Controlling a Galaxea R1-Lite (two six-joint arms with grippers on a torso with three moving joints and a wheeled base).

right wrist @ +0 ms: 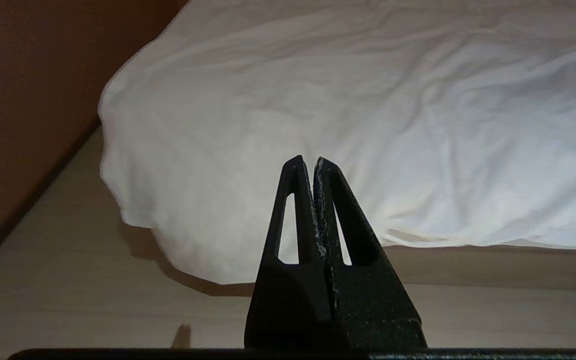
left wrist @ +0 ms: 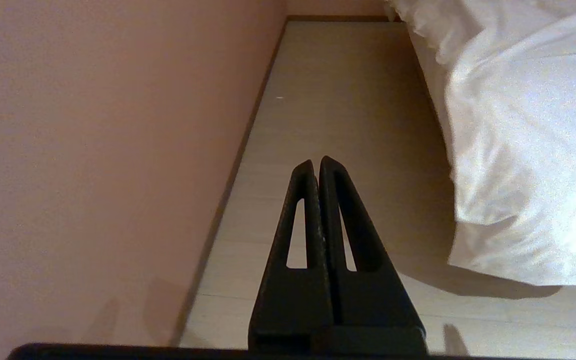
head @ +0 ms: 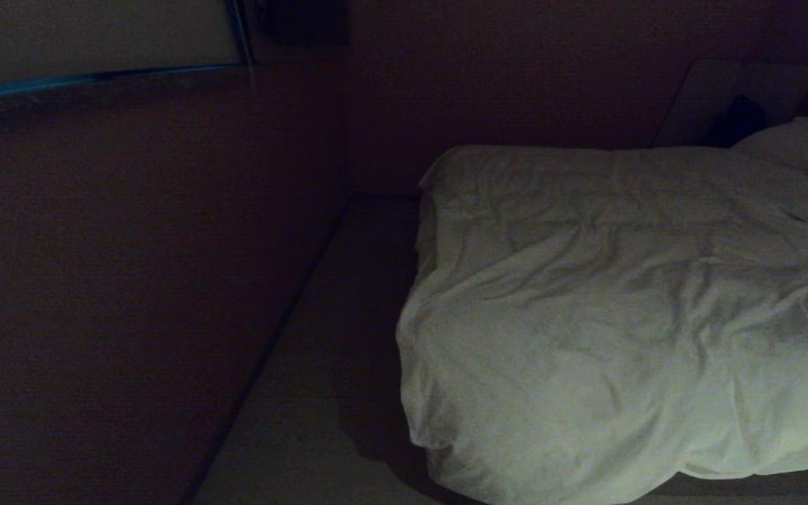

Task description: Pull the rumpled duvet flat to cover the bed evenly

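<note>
The left gripper (left wrist: 316,165) is closed on nothing and points along the floor strip (left wrist: 338,100) between the wall (left wrist: 93,150) and the bed. The right gripper (right wrist: 308,162) is closed too and empty, aimed at the near corner of the duvet (right wrist: 348,110). Both seem parked — no grasp has begun. The duvet lies creased over the bed (head: 762,484), its corner hanging toward the floor, probably because it sits unevenly. A pillow (head: 807,147) rests at the far end.
</note>
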